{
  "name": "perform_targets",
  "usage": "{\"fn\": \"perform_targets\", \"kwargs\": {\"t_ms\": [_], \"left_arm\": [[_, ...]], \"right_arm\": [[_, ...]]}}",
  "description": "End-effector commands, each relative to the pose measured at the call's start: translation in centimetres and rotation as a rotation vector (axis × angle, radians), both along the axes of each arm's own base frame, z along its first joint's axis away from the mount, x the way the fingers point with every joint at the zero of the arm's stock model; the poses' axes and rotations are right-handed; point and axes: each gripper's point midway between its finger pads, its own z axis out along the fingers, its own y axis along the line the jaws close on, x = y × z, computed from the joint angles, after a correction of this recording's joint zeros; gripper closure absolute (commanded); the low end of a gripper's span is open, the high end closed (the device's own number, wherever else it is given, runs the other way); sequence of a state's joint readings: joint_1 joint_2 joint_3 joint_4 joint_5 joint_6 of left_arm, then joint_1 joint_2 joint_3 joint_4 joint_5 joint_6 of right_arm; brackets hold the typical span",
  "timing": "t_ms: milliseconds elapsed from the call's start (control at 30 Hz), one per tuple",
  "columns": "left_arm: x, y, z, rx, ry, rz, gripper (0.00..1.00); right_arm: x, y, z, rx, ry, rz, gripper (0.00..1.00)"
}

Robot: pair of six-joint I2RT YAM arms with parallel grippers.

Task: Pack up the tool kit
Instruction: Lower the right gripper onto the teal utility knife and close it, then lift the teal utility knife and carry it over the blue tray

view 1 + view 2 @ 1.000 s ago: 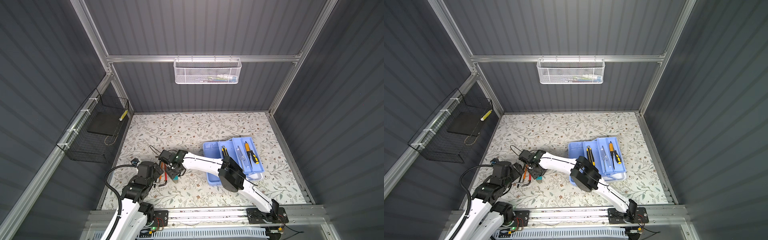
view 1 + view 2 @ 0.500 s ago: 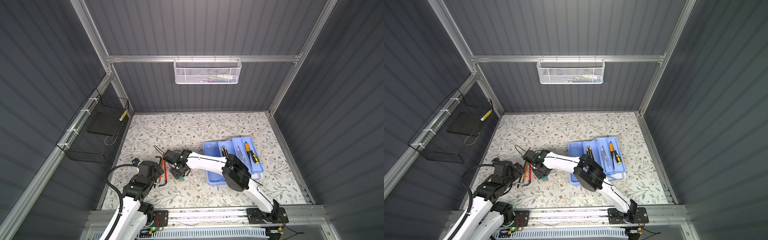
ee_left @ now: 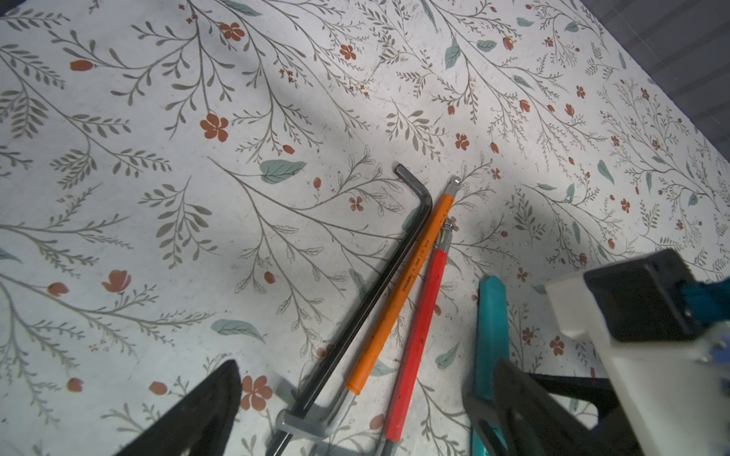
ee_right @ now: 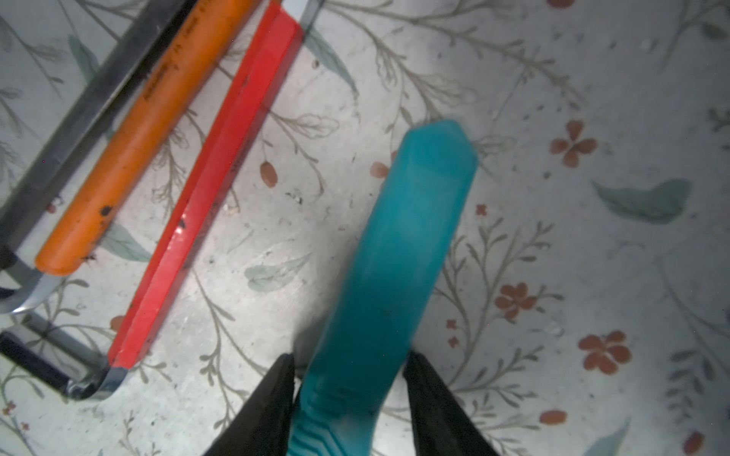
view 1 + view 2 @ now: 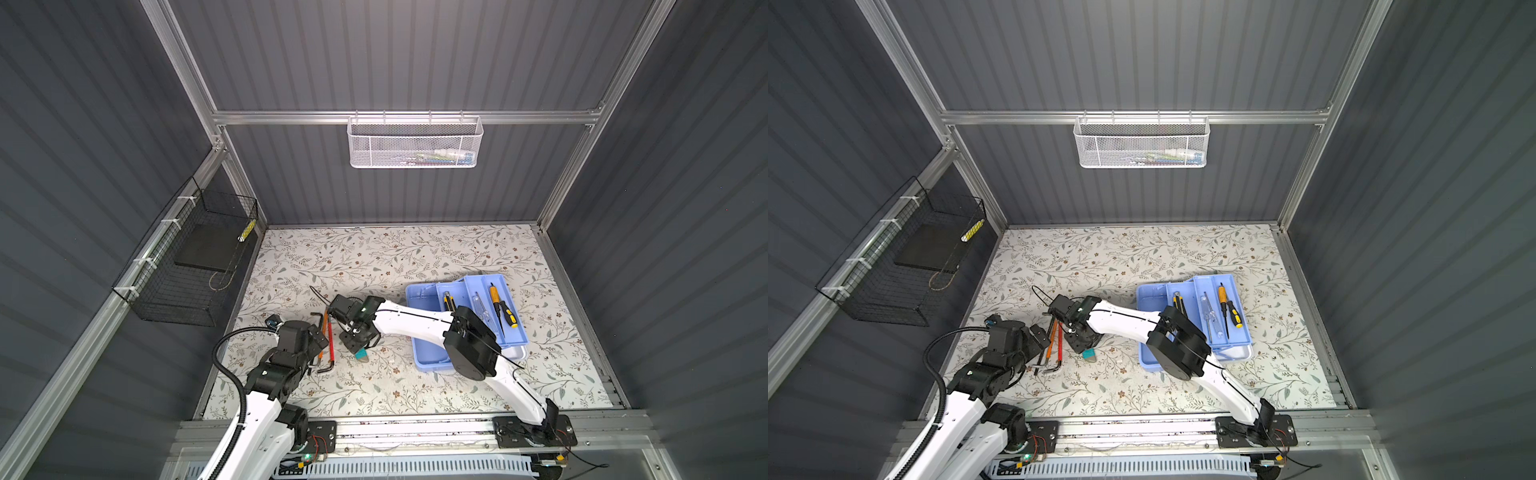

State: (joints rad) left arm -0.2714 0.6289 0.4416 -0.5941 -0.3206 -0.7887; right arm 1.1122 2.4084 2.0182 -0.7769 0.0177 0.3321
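Lettering in dark print runs along the orange-sleeved steel hex key (image 3: 403,284), with fainter print on the red-sleeved steel hex key (image 3: 418,331). Both are too blurred to read, and no brand name can be made out anywhere. Three hex keys lie close together on the left of the floral-patterned mat (image 5: 415,257): those two and a bare black steel hex key (image 3: 379,284). One teal plastic utility knife (image 4: 395,256) lies just beside them, apart from the red key. The right gripper (image 4: 349,359) reaches across the middle and is down at the knife, its black jaws on either side of the ribbed end and very near it; whether they press on it I cannot tell. The left gripper (image 3: 365,363) hangs over the three keys with its jaws spread wide, holding nothing. The light blue plastic tool kit case (image 5: 422,301) sits on the right of the mat with its tiered trays spread, well apart from the keys and knife. Four tools lie in its trays: one orange-and-black screwdriver, one yellow-and-black screwdriver (image 5: 500,309), one clear-handled screwdriver (image 5: 480,305) beside them, and one yellow-and-black tool (image 5: 448,301) in the next compartment, partly hidden by the right arm. Two baskets hang on the walls: one white mesh basket (image 5: 413,143) at the back and one black wire basket (image 5: 187,270) on the left.
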Motion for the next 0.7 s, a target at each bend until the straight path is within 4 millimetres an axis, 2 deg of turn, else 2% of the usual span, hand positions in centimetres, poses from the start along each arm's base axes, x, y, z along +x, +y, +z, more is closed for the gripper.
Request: {"fn": "perform_targets", "kwargs": {"t_ms": [0,133,300,667], "left_arm": [[0.2,-0.1,0.3,0.011,-0.006,-0.020,0.01],[0.3,-0.1,0.2,0.008,-0.011,-0.021,0.01],[0.4,-0.2,0.3,0.008,-0.022,-0.026,0.00],[1.9,-1.0,0.3,0.014,-0.031,-0.068,0.01]], "right_arm": [[-0.4,-1.3,-3.2,-0.086,0.046,0.004,0.53],[0.1,-1.6,-2.5,-0.099,0.016,0.001,0.58],[0.6,-1.6,-0.2,-0.069,-0.022,-0.007,0.62],[1.9,-2.5,8.3,0.147,-0.098,-0.091,0.77]]}}
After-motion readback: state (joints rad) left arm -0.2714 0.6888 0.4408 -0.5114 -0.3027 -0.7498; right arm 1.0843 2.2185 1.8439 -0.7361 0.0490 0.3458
